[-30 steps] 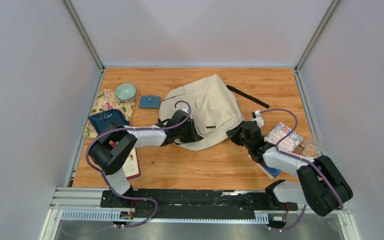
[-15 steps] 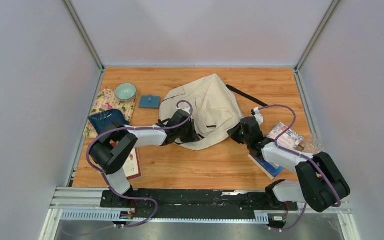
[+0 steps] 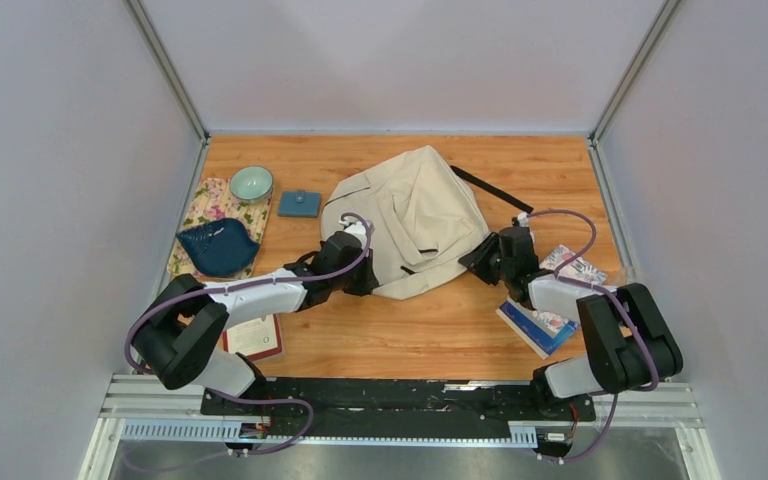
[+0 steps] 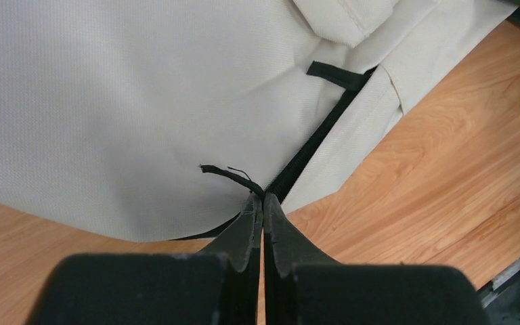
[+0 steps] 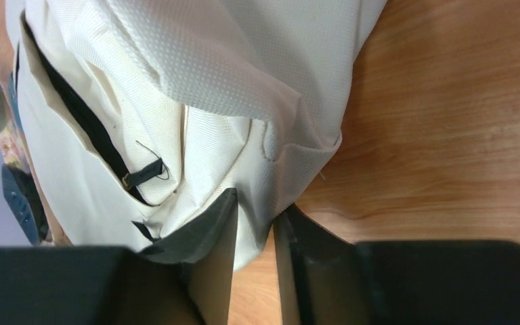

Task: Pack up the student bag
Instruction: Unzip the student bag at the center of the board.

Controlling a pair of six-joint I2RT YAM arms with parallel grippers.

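Left wrist view shows our left gripper (image 4: 263, 200) pressed together on the black zipper pull (image 4: 227, 172) at the near hem of the student bag (image 3: 415, 215). Our right gripper (image 5: 254, 217) stands narrowly parted around a fold at the bag's right edge. We judge a zip is being opened, so we should draw the pull straight along its track (image 4: 315, 142), keeping low, with the fabric anchored opposite. The bag lies mid-way across the table (image 3: 440, 330), long axis near to far, narrower end toward the far wall.

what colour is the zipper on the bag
Black. The zipper runs along the cream student bag, and the left wrist view shows it best.
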